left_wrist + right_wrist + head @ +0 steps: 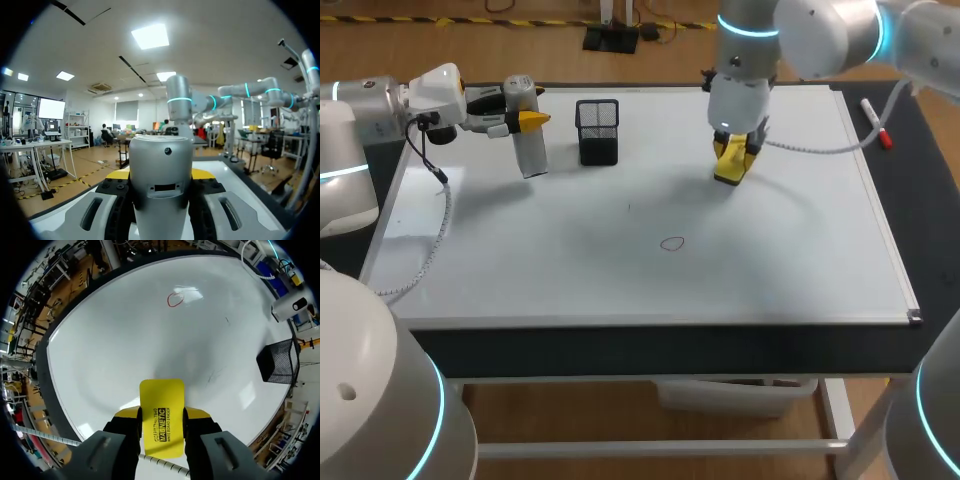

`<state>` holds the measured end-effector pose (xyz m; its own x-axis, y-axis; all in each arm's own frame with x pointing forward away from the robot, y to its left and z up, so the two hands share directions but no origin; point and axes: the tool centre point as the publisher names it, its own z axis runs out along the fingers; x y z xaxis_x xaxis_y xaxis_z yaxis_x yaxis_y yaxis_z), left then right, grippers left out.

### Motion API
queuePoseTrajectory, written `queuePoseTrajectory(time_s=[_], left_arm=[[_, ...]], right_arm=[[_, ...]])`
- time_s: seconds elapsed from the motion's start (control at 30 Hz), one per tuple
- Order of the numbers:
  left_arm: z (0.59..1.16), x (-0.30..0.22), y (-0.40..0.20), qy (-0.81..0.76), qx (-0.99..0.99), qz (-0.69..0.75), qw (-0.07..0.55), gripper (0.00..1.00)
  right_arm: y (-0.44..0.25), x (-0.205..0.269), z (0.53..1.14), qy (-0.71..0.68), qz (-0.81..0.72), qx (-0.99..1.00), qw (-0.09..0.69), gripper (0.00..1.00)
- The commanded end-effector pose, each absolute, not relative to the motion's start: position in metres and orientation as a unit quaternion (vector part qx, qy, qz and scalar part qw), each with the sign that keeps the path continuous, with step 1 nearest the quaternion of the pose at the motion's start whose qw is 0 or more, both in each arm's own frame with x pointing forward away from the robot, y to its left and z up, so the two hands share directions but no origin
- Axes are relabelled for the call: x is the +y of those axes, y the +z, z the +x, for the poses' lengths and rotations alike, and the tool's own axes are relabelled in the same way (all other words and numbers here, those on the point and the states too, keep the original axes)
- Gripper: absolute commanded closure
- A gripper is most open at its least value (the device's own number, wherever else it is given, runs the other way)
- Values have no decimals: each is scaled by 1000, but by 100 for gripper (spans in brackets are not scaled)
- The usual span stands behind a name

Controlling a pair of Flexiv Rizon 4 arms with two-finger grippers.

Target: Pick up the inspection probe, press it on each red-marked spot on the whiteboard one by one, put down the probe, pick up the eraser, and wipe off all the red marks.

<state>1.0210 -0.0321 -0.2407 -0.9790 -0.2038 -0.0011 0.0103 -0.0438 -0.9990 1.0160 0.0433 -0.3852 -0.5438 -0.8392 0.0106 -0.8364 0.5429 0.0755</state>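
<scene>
Our right gripper clamps the yellow eraser at one o'clock on the whiteboard. One red ring sits near centre, unwiped. Our left gripper is clamped on the inspection probe at ten o'clock, not yet released.

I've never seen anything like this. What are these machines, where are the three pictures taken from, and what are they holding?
These are two robot arms at a table. One picture looks down from above; the two round ones come from cameras on each arm's wrist. A whiteboard covers the table, with a small red circle drawn on it, a black mesh cup and a marker pen beside its edge. The left claw grips a grey probe; the right claw grips a yellow eraser.
</scene>
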Motion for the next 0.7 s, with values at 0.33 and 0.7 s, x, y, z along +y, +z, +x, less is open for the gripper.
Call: queuePoseTrajectory(time_s=[0.33,0.7], left_arm=[[1021,-31,-239,-718,689,-70,73,100],[1021,-31,-239,-718,689,-70,73,100]], right_arm=[[-362,-18,1028,-25,435,-900,11,100],[-363,-49,1040,-44,406,-913,2,100]])
